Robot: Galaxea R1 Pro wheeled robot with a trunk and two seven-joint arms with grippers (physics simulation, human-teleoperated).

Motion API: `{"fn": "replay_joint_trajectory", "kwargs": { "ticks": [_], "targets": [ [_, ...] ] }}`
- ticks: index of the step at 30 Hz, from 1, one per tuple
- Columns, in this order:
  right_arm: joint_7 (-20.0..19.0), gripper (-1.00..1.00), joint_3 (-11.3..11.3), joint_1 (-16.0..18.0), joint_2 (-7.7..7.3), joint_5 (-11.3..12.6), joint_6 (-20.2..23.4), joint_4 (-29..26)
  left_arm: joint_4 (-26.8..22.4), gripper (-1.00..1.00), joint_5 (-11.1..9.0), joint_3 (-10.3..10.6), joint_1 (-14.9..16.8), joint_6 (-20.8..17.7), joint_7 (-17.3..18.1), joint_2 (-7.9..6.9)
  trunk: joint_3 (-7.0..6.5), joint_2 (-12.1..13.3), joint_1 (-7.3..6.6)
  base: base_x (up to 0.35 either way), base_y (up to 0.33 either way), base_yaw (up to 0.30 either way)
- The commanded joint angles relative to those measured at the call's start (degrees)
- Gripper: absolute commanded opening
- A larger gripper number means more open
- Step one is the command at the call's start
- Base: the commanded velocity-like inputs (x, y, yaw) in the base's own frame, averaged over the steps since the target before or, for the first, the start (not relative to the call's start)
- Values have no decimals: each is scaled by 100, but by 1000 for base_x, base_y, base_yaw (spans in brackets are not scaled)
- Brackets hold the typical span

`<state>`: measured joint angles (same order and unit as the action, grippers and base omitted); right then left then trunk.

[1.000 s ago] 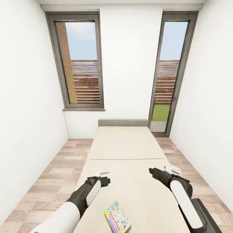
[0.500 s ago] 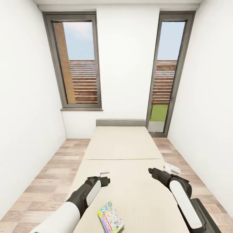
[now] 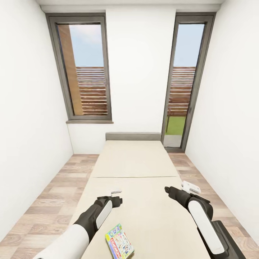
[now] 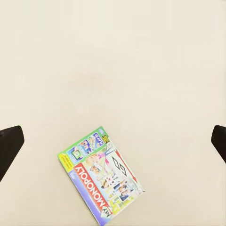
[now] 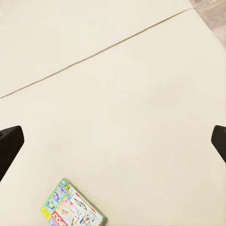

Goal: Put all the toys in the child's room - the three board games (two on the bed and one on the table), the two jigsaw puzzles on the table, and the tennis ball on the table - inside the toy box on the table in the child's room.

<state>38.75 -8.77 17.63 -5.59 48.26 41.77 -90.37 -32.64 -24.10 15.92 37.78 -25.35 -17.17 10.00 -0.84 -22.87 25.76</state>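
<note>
Board game [image 3: 119,241] flat on the bed [image 3: 133,158], long axis slanted, just below and inward of the left tool [image 3: 116,192]; farther from the right tool [image 3: 190,187]. Both spread wide, pinching nothing. Left arm judged nearer.

We see the flat rectangular board game with its busy printed cover [image 3: 119,241] lying on the long beige-mattressed bed [image 3: 133,162], just behind and to the right of our left end effector [image 3: 116,192], well apart from our right end effector [image 3: 190,187]. Both hang over the mattress; the low grey headboard [image 3: 133,136] lies far ahead of them, with two tall dark-framed windows [image 3: 84,70] beyond.
</note>
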Motion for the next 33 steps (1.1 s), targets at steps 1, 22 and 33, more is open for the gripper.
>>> {"fn": "replay_joint_trajectory", "kwargs": {
  "ticks": [1,22,33],
  "targets": [
    [62,100,-11,4,-5,52,-4,-6,-6,100,-57,16,2,-14,-50,0,3,-5,3,0,-1,0],
    [79,100,23,23,-15,51,32,-15,-205,100,-54,12,2,-80,-28,0,3,-5,3,0,-114,0],
    [107,100,42,181,-31,51,313,-16,-693,100,-46,0,2,-686,-22,0,3,-5,3,0,-72,0]
  ]
}}
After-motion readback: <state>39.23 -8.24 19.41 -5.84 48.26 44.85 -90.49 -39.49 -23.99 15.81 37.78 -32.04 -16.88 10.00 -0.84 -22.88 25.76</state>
